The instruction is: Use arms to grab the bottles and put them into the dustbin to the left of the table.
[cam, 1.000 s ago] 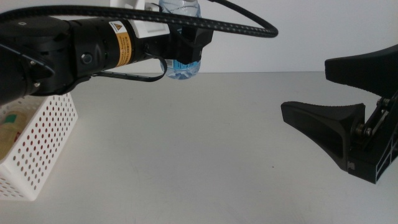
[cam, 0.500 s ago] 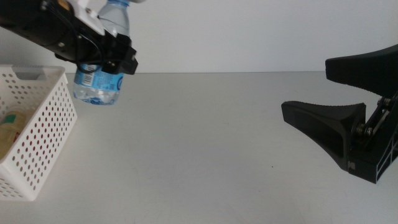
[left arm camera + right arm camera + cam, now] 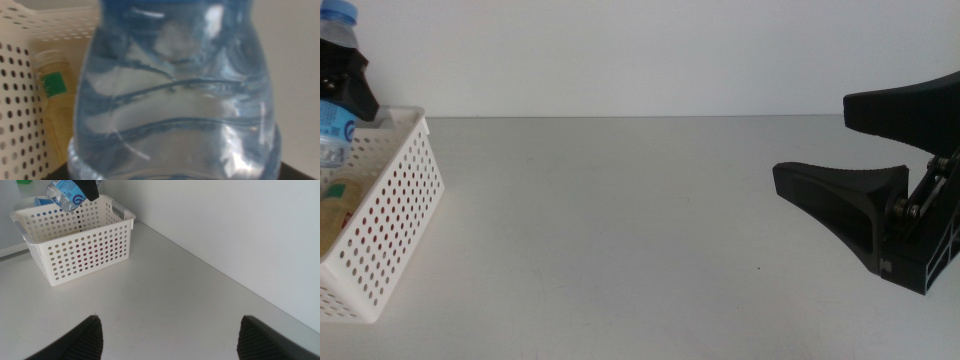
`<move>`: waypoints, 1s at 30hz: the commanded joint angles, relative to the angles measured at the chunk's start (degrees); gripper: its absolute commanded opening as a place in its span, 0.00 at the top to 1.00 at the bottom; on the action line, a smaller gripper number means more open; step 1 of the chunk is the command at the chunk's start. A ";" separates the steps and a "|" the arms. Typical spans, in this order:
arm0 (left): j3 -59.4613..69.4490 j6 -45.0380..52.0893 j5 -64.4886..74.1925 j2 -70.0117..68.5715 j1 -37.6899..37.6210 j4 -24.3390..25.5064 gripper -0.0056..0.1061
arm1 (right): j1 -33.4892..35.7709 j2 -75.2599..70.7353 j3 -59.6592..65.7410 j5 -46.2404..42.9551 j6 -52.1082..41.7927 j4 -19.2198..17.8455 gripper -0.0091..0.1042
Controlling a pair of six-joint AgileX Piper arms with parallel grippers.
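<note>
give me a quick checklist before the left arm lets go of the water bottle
1. Water bottle held in the left gripper: ok.
2. Bottle above the open top of the basket: ok.
3. Room left inside beside the yellow bottle: cannot tell.
4. Red can in the basket: cannot tell.
5. Right gripper out of the way, open at the far side of the table: ok.

Even, bright, diffuse lighting is observed; shadows are faint. The water bottle (image 3: pixel 175 90) is rendered blurred at close range.
</note>
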 commanded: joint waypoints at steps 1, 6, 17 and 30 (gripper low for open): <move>-4.38 2.39 3.27 -0.79 2.77 -1.39 0.97 | 0.16 -0.29 -1.89 -4.46 -0.46 -0.46 0.15; -4.65 6.78 3.15 3.13 5.55 0.77 0.97 | 0.16 -0.29 -1.89 -4.46 -0.46 -0.46 0.15; -4.35 -0.31 3.24 14.55 5.55 6.78 0.90 | 0.16 -0.29 -1.89 -4.46 -0.46 -0.46 0.15; -0.93 1.56 3.34 14.96 5.47 7.67 0.11 | 0.16 -0.29 -1.89 -4.46 -0.46 -0.46 0.15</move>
